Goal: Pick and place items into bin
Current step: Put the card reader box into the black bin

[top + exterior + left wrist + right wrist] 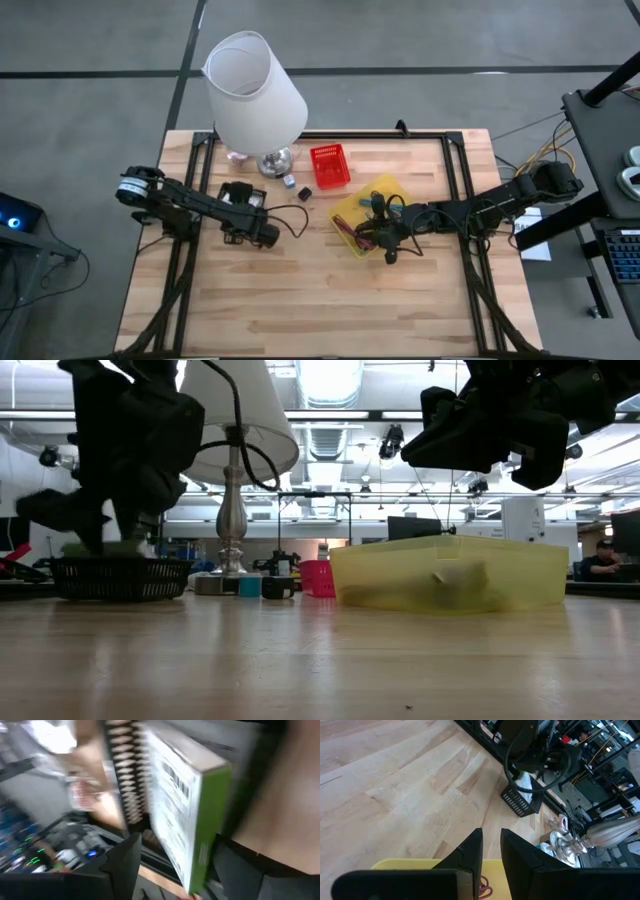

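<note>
My left gripper stands over a black ribbed basket at the table's left middle, open around a white card packet with a green edge. My right gripper hovers over the yellow bin right of centre. Its fingers stand almost together with nothing between them. A maroon tie and dark cables lie in the bin. A tiny dark cube rests on the wood by the lamp's base. My left gripper has the white card packet between its two open fingers, with the green edge showing. It comes from above, over the black basket. Motion blur hides whether the packet's lower end touches the basket.
A big white lamp stands at the far left of the table. A small red basket sits beside its metal base, with a few small objects near it. Bare wood spreads across the near half. Black frame rails run along both sides.
</note>
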`<state>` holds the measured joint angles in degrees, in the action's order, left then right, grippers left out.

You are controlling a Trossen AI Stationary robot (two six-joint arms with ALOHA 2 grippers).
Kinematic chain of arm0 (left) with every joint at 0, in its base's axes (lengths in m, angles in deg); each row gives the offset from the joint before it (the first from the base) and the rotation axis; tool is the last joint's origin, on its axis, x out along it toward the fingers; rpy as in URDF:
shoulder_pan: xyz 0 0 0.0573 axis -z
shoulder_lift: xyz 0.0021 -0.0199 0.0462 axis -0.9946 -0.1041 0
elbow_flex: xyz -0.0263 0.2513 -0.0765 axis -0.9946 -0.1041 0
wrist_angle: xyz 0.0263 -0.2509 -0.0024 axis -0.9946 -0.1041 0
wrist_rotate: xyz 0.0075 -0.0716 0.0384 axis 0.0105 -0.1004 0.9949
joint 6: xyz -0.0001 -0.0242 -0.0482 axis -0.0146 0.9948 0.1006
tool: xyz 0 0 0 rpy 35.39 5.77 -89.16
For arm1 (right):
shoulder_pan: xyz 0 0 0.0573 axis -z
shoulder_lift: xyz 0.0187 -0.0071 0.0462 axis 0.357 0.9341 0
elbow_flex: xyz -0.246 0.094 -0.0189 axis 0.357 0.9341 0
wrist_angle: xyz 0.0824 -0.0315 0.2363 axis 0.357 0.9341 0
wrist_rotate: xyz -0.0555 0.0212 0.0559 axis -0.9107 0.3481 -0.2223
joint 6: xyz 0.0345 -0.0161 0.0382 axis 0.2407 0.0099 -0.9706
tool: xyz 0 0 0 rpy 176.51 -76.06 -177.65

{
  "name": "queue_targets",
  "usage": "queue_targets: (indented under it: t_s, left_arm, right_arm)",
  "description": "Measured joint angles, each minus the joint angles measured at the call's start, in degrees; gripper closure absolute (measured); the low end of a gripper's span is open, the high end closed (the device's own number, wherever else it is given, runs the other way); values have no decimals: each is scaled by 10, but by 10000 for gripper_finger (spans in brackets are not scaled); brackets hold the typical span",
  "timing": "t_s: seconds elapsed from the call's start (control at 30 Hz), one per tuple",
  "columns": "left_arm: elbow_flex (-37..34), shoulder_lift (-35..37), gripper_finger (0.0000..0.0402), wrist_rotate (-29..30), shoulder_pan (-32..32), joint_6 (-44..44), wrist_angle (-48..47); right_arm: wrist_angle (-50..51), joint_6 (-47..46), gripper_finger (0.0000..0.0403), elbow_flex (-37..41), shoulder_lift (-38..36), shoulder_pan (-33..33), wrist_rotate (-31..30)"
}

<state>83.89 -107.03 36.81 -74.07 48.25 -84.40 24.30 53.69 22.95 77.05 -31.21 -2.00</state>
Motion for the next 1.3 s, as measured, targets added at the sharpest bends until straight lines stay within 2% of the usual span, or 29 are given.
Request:
queue_targets:
  t_s: [0.13,0.33,0.53,0.67,0.73,0.87,1.1,1.2,1.3]
  left_arm:
    - [28,0,170,-67,0,-25,-32]
    - [97,0,168,-74,-1,-23,-145]
    - [162,5,168,-72,-3,-22,-106]
    - [182,7,168,-74,-4,-22,-21]
    - [183,7,168,-75,-5,-35,-9]
    - [172,7,168,-75,-16,-55,-42]
    - [126,8,170,-74,-64,-53,-51]
    - [104,7,186,-76,-84,-57,-50]
    - [83,7,222,-78,-100,-70,-51]
  right_arm:
    - [0,0,346,0,0,0,0]
    - [0,0,346,0,0,0,0]
    - [0,1,346,0,0,0,0]
    - [0,1,346,0,0,0,0]
    - [0,1,346,0,0,0,0]
    - [1,1,346,0,0,0,0]
    - [0,1,346,0,0,0,0]
    - [0,2,346,0,0,0,0]
    - [0,2,346,0,0,0,0]
